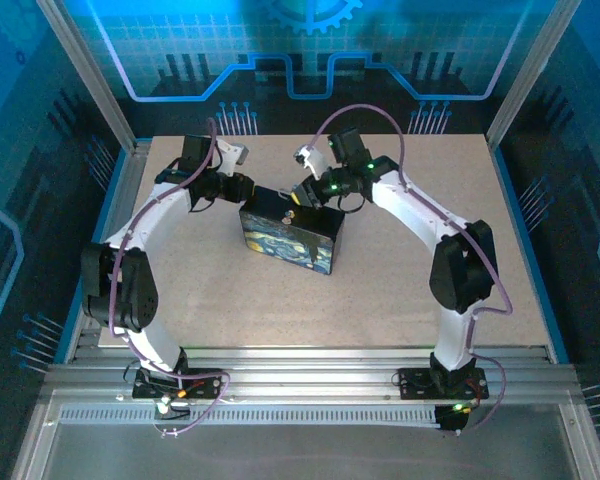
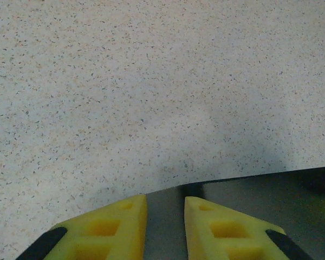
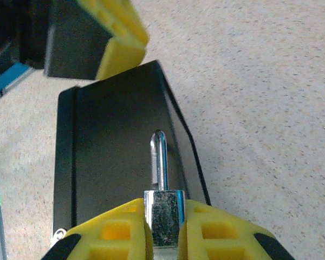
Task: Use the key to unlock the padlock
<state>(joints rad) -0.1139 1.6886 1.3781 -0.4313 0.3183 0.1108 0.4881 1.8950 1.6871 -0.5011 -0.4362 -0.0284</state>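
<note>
The padlock (image 3: 163,216) is held above the dark box (image 3: 114,151), its body pinched tight in the right tool (image 3: 163,212), while the left tool (image 2: 165,216), fingers narrowly apart, meets the box's edge, its grip unclear, so steadying looks done and the unlocking itself not yet.

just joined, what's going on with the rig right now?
The right gripper is clamped on the body of the small silver padlock, with its shackle pointing out over the dark lid of the painted box. The left gripper sits at the box's far left corner, fingers apart over its edge; I can't tell if it's gripping. The box rests on the table between the arms.
</note>
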